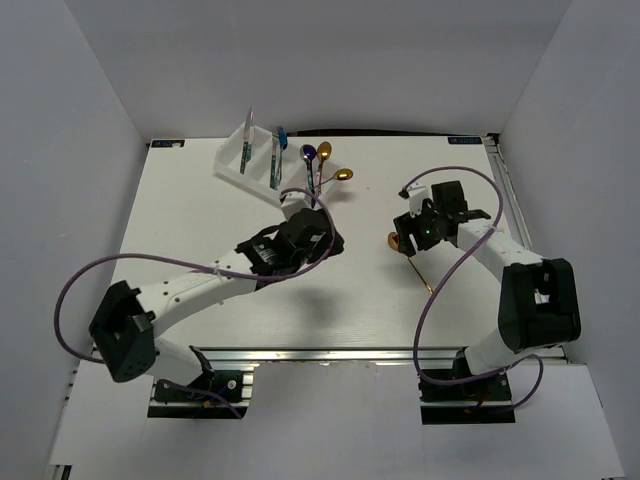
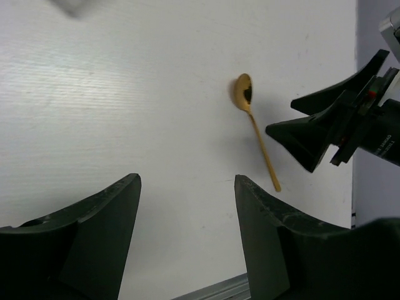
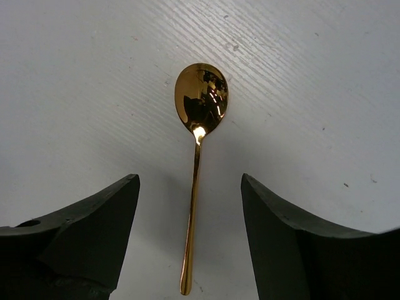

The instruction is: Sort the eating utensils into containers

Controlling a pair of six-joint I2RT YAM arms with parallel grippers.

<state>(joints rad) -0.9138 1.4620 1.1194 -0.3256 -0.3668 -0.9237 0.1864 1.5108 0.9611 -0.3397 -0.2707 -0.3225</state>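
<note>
Right gripper (image 3: 189, 187): jaws spread wide, holding nothing | gold spoon (image 3: 195, 181): flat on table (image 3: 75, 75), centred between both fingers, touching neither, bowl pointing away.

A white matte rectangular tabletop (image 1: 200, 220) fills the middle of the overhead view. In the wrist views it shows fine parallel grain lines, and a few small dark specks (image 3: 234, 45) mark it. Plain pale grey walls enclose it: a left wall (image 1: 60, 150), a far wall (image 1: 330, 50) and a right wall (image 1: 590, 120). A dark gap (image 1: 400, 133) runs along the far edge. A silver aluminium rail (image 1: 330, 357) lines the near edge and another silver metal strip (image 1: 500, 190) lines the right edge. Small pale labels (image 1: 168, 144) sit at the far corners, perhaps printed in blue, too small to read. Nearer than the rail lies a flat white panel (image 1: 330, 425).
</note>
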